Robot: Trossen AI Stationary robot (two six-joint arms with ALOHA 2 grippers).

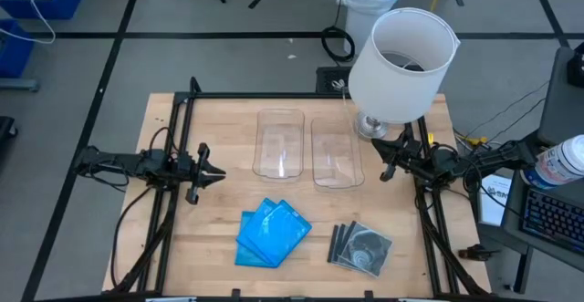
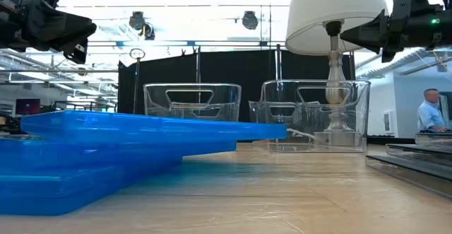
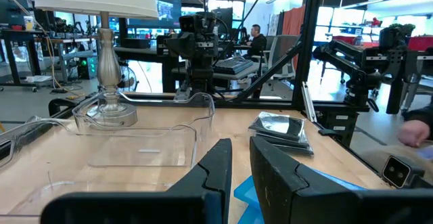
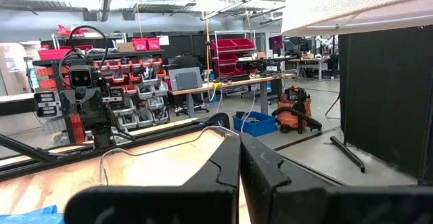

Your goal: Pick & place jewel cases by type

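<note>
From above, the left gripper (image 1: pixel 216 171) hangs at the middle left of the frame over the wooden table (image 1: pixel 219 256), its fingers slightly apart, and the right gripper (image 1: pixel 385 162) sits at the middle right beside the lamp (image 1: pixel 401 65), fingers closed with nothing between them. Two clear bins (image 1: pixel 279 143) stand side by side in the centre, and below them, in the lower middle, lie the blue jewel cases (image 1: pixel 272 233) in a loose stack, with the clear square jewel cases (image 1: pixel 360 245) showing silver discs just to their right, apart from the blue ones. From table height, the blue jewel cases (image 2: pixel 120 149) fill the lower left, the clear bins (image 2: pixel 192 102) stand behind them at centre, and the edge of the square cases (image 2: pixel 409 165) shows at the lower right; a person (image 2: pixel 428 111) stands at the far right. In the left wrist view, the slightly open dark fingers (image 3: pixel 216 173) sit at bottom centre, with the square cases (image 3: pixel 281 128) right of centre and a bin (image 3: pixel 145 132) to the left. In the right wrist view the fingers (image 4: pixel 226 170) are together at bottom centre, a bin rim (image 4: pixel 169 146) beyond them.
</note>
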